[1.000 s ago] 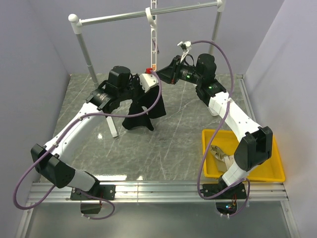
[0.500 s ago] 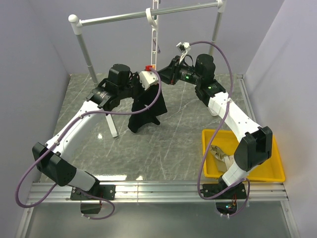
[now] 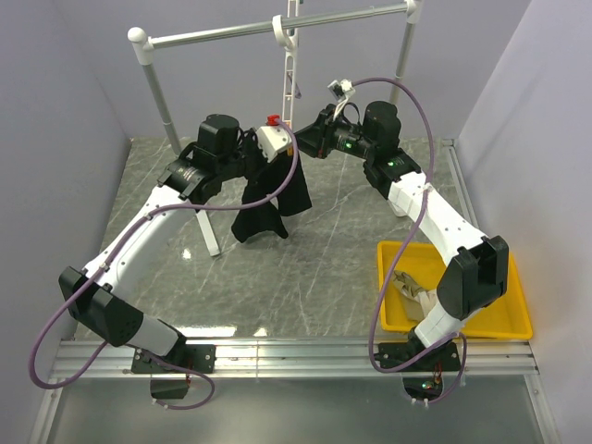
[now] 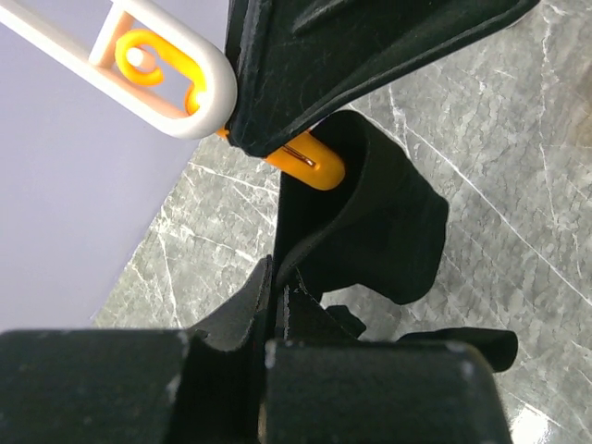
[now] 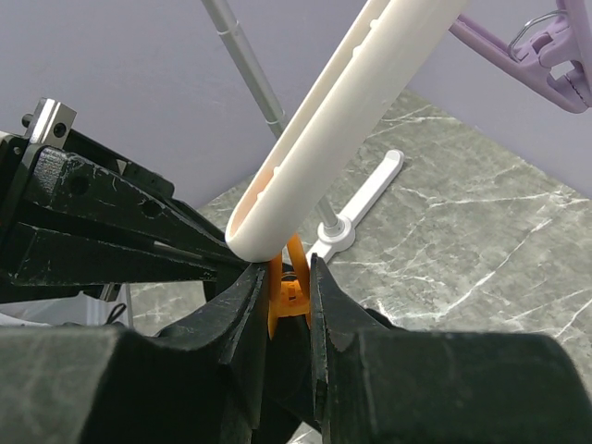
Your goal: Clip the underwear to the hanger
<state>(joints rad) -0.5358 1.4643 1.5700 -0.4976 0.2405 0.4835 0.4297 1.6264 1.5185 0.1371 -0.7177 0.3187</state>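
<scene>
The white hanger [image 3: 289, 79] hangs by its hook from the rail, and its lower end [image 5: 342, 120] reaches down to both grippers. My right gripper [image 5: 289, 277] is shut on the orange clip [image 5: 290, 289] at that end, one finger on each side of it. My left gripper [image 4: 277, 282] is shut on a fold of the black underwear [image 4: 379, 231], whose upper edge it holds right at the clip's orange tip [image 4: 305, 159]. In the top view the underwear [image 3: 268, 199] droops below the left gripper [image 3: 265, 148], off the floor. The right gripper [image 3: 301, 139] meets the left one from the right.
The white rail frame [image 3: 277, 28] spans the back, with its left post [image 3: 162, 102] and its foot [image 3: 211, 239] by my left arm. A yellow tray [image 3: 513, 310] at the right front holds beige cloth [image 3: 412, 289]. A purple clip [image 5: 546, 51] hangs by the hanger.
My left gripper has lifted the underwear up and back toward the hanger's lower end, and the cloth has swung. The right gripper has stayed on the clip.
</scene>
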